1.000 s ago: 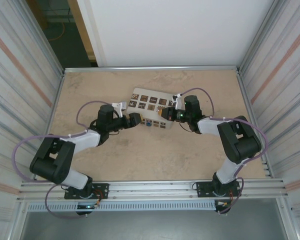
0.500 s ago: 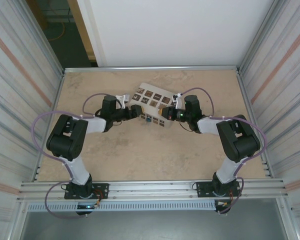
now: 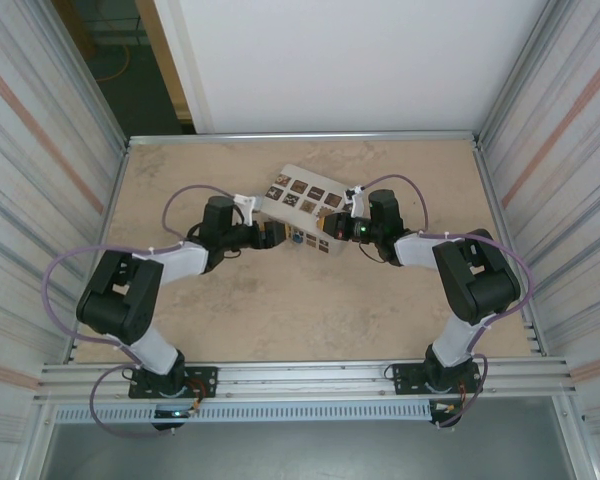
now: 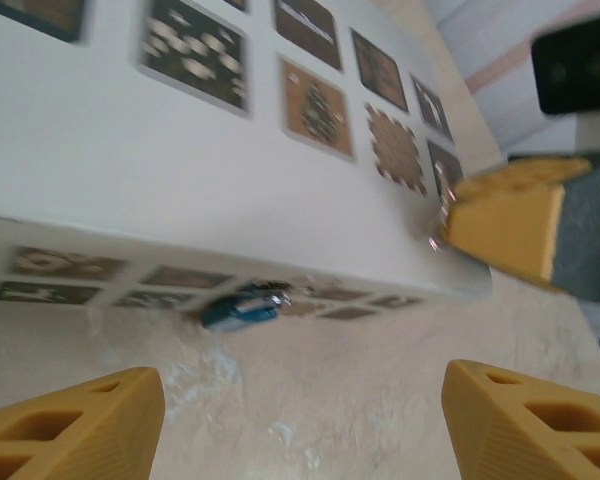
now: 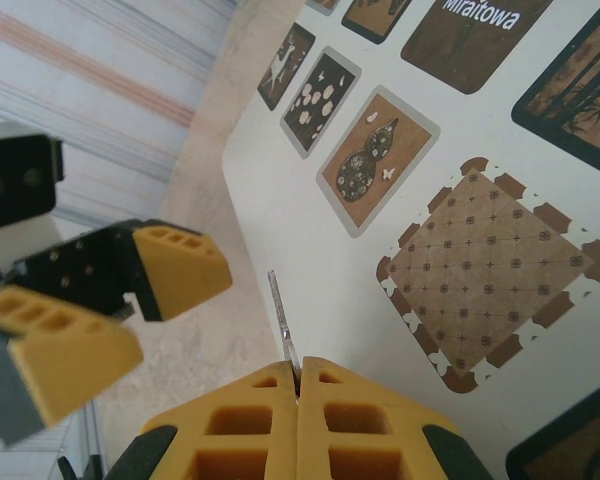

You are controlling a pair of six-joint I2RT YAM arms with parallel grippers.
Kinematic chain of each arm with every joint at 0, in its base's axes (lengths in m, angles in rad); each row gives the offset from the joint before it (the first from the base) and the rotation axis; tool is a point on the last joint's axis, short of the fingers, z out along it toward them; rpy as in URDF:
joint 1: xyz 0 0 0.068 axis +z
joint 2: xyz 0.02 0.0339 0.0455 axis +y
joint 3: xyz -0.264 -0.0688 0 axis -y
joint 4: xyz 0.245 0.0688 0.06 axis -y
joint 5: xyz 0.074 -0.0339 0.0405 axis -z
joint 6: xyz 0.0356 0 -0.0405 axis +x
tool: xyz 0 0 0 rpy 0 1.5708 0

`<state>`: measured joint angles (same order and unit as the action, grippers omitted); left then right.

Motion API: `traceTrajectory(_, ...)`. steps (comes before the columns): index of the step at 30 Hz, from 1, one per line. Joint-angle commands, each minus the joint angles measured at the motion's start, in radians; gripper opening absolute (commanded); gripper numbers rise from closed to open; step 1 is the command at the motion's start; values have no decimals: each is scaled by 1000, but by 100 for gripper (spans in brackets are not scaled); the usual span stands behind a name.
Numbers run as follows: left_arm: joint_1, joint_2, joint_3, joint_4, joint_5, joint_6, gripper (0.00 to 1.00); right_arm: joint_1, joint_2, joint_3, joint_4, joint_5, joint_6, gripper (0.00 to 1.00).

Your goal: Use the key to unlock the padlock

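Padlock (image 4: 238, 308) hangs on the near wall of the white box (image 4: 180, 180), centred before the released left end effector (image 4: 300, 405) for grasping, while the right end effector (image 5: 298, 385), clenched on the key (image 5: 282, 320), presents its blade for insertion.

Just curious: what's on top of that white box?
Brown picture squares cover the white box; the right gripper holds a thin key over its edge. Contents are hidden.
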<state>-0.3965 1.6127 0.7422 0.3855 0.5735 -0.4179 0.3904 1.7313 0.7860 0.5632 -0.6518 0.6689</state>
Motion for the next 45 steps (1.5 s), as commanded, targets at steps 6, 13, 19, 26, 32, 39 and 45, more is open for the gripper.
traceTrajectory(6,-106,10,21,-128,-101,227,73,-3,14,28,-63,26,-48,0)
traceTrajectory(13,-126,106,100,-116,-112,255,69,-3,14,32,-83,29,-60,0)
traceTrajectory(19,-127,174,140,-88,-121,244,64,-2,16,35,-88,29,-63,0)
traceTrajectory(26,-127,229,160,-57,-143,222,58,-2,17,38,-89,25,-65,0)
traceTrajectory(32,-127,252,169,-37,-172,215,57,-1,19,38,-91,23,-65,0)
traceTrajectory(39,-127,278,194,-36,-177,218,57,1,22,39,-91,24,-65,0)
traceTrajectory(45,-127,295,218,-40,-162,215,55,3,23,43,-89,22,-65,0)
